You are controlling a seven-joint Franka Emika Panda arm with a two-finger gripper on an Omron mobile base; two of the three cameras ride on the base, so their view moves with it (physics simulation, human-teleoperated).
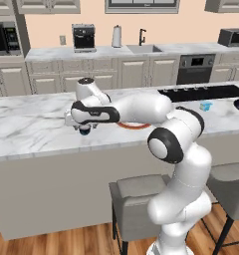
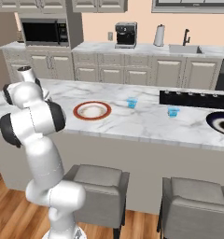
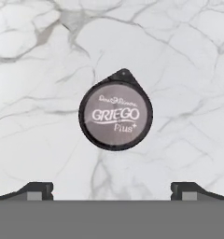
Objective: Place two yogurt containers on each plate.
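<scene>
A dark navy yogurt container (image 3: 115,115) with a pale lid stands upright on the marble counter, straight below my gripper (image 3: 113,192). The jaws are open and wide apart, with the fingertips (image 3: 37,190) short of the cup. From the left base view the gripper (image 1: 81,125) hovers just over that cup (image 1: 85,131). The red-rimmed plate (image 2: 92,110) lies bare to the right of it, partly behind my arm (image 1: 134,125). Two light blue yogurt containers (image 2: 131,102) (image 2: 173,111) stand farther right. The dark plate (image 2: 221,122) sits at the far right.
A black cooktop (image 2: 193,99) is set into the island behind the blue cups. Two grey stools (image 2: 97,184) stand under the island's near edge. The back counter holds a coffee machine (image 2: 126,34), a sink (image 2: 184,48) and a microwave (image 2: 43,31).
</scene>
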